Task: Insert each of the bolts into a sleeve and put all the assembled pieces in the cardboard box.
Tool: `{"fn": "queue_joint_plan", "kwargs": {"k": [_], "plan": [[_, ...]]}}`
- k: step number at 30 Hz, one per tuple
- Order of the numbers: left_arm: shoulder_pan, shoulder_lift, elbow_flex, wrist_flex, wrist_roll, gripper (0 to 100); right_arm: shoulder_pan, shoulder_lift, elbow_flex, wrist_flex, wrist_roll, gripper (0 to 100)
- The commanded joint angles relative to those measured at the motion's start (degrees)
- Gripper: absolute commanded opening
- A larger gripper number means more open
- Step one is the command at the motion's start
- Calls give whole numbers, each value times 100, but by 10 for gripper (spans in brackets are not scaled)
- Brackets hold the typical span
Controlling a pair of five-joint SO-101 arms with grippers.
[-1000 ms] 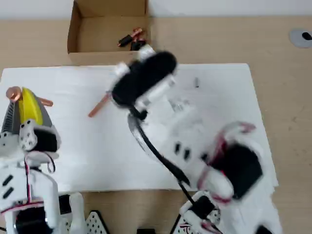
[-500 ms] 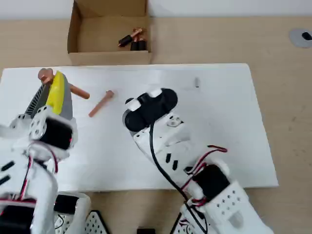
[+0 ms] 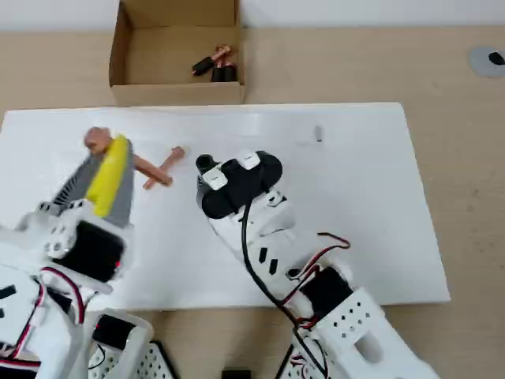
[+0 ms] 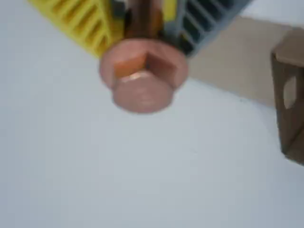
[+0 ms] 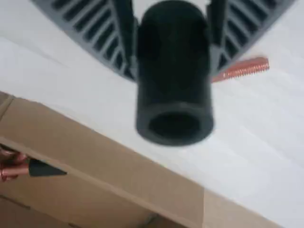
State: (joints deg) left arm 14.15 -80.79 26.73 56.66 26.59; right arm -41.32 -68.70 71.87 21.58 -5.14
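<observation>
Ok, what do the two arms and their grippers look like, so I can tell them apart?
Both arms: white shells, black servos, red and black cables. Left gripper has one yellow ribbed finger and one grey; right gripper has dark grey ribbed fingers.

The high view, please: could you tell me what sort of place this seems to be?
Probably a robotics lab or workshop bench: on a wooden table with a white mat, the left arm holds a bolt, the right arm a sleeve, and a cardboard box holds finished pieces.
</observation>
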Motion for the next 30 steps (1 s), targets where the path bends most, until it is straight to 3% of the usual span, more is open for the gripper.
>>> {"fn": "queue_joint_plan", "kwargs": {"k": [1,6,12,16,21,30], "plan": [[149,66,-70,-9,26,5,48,-180,-31,-290,53,9],[158,75,299,-185,-202,5,13,-189,-31,-501,79,9],[132,75,765,-862,-607,5,-681,-189,-57,-519,88,9],[132,101,949,-1196,-826,5,-769,-171,-110,-519,88,9],[141,330,958,-1152,-826,5,-752,-180,-119,-519,97,9],[141,382,1037,-316,-1055,5,-479,-189,-119,-519,88,9]]}}
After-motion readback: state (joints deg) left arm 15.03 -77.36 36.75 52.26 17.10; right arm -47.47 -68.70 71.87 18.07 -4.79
